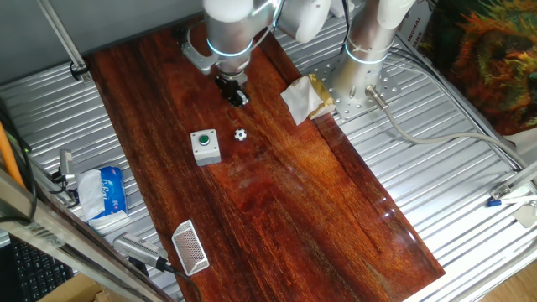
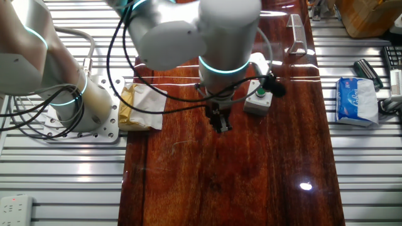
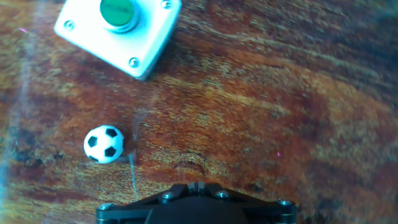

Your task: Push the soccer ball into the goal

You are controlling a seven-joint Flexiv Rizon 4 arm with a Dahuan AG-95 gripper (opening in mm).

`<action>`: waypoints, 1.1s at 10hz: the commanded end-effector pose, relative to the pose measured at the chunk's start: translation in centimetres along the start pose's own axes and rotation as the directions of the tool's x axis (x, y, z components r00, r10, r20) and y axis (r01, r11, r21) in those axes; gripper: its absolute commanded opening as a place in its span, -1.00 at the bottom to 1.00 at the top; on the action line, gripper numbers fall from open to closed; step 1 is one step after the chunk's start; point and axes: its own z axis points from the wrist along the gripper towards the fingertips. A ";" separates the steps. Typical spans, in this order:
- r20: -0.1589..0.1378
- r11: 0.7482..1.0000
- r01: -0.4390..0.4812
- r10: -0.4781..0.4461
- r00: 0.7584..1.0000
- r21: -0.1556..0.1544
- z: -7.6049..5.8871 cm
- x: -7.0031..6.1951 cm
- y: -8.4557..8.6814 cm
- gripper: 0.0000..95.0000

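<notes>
The soccer ball (image 1: 241, 134) is a tiny white ball with black patches on the wooden table, just right of the grey button box. In the hand view the soccer ball (image 3: 104, 144) lies to the lower left, apart from the fingers. The goal (image 1: 190, 247), a small white mesh frame, stands at the table's near end; in the other fixed view the goal (image 2: 296, 34) stands at the far end. My gripper (image 1: 237, 94) hangs above the table beyond the ball, with its fingers pressed together and nothing between them. It also shows in the other fixed view (image 2: 220, 122) and the hand view (image 3: 196, 185). The arm hides the ball in the other fixed view.
A grey box with a green button (image 1: 205, 145) sits beside the ball and also shows in the hand view (image 3: 118, 31). Crumpled paper with a yellow packet (image 1: 304, 98) lies at the table's edge by the arm's base (image 1: 361, 80). A blue tissue pack (image 1: 105, 191) lies off the wood.
</notes>
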 end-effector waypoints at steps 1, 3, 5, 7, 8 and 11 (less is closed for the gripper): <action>-0.028 0.988 -0.141 0.140 0.990 -0.066 -0.2 0.1 -0.1 -1.00; -0.044 0.968 -0.229 0.226 0.973 -0.101 -0.5 -0.2 -0.4 -1.00; -0.058 0.956 -0.267 0.262 0.963 -0.124 -0.7 -0.9 -0.4 -1.00; -0.062 0.957 -0.260 0.254 0.965 -0.125 -1.0 -1.7 -0.5 -1.00; -0.066 0.957 -0.261 0.255 0.965 -0.129 -1.0 -2.1 -0.5 -1.00; -0.061 0.949 -0.285 0.279 0.958 -0.131 -0.4 -3.3 0.0 -1.00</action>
